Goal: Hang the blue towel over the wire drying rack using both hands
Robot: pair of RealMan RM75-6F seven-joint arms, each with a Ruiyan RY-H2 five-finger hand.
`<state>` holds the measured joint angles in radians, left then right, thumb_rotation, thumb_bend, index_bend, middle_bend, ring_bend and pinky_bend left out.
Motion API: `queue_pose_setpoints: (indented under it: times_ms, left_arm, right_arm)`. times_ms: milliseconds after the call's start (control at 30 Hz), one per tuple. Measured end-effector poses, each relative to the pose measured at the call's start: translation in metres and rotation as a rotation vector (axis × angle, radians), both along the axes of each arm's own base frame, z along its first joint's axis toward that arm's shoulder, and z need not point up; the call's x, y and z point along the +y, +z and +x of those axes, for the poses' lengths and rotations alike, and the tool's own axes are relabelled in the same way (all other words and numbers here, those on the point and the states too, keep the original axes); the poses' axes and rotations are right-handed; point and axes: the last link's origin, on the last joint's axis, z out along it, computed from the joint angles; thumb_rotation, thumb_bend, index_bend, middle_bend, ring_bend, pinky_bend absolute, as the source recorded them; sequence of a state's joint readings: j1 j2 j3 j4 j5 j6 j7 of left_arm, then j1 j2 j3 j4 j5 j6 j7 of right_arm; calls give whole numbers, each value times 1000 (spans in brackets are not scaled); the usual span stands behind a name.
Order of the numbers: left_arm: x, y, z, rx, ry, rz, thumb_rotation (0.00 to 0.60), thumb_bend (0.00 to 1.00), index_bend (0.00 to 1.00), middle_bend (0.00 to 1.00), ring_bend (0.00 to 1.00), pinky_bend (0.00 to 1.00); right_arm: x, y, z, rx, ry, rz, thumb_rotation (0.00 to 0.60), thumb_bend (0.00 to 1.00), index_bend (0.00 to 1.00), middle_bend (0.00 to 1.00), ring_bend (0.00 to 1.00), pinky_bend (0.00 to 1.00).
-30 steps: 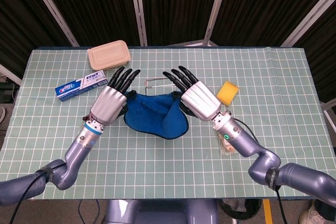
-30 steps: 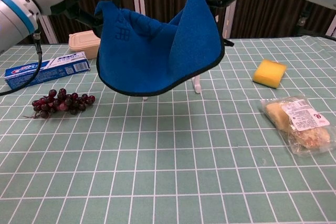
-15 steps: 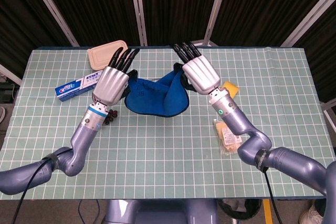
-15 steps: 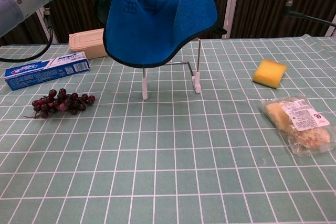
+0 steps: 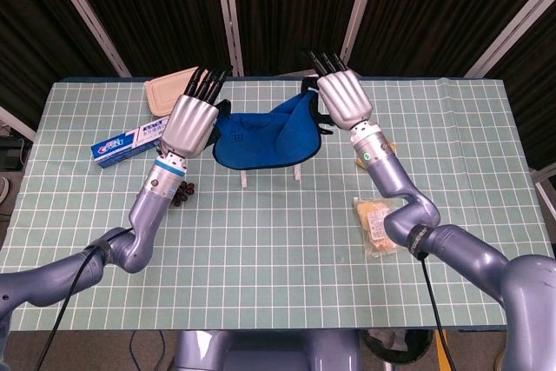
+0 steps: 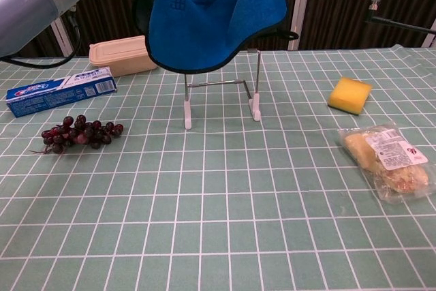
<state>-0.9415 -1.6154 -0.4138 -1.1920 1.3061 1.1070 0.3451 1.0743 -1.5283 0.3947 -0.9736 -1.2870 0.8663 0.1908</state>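
The blue towel (image 5: 265, 138) (image 6: 208, 15) hangs in a sagging arc between my two hands, above the wire drying rack (image 6: 221, 97). My left hand (image 5: 193, 121) holds its left corner and my right hand (image 5: 345, 99) holds its right corner, both raised over the far middle of the table. In the chest view the towel covers the rack's top; only the rack's legs, crossbar and white feet show below it. From the head view just the rack's feet (image 5: 297, 175) peek out under the towel. I cannot tell whether the towel touches the rack.
A beige lidded box (image 5: 167, 94) and a toothpaste box (image 5: 130, 142) lie at the left, with a grape bunch (image 6: 80, 132) nearer. A yellow sponge (image 6: 350, 95) and a wrapped snack (image 6: 388, 160) lie at the right.
Both hands have carried the towel up and away from me, from in front of the rack to over it. The rack's legs now show beneath the towel.
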Motion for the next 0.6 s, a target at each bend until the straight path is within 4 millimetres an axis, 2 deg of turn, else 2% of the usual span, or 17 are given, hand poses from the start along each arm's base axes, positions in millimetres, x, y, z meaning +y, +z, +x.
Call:
queue_pose_setpoints:
  times_ms: [300, 600]
  left_arm:
    - [7, 14, 7, 24, -34, 59, 600, 518, 807, 0, 0, 0]
    - [6, -9, -7, 39, 13, -19, 600, 519, 806, 0, 0, 0]
  right_arm:
    - [-13, 11, 10, 14, 11, -34, 600, 482, 632, 17, 0, 0]
    - [-15, 4, -8, 46, -25, -10, 600, 482, 632, 18, 0, 0]
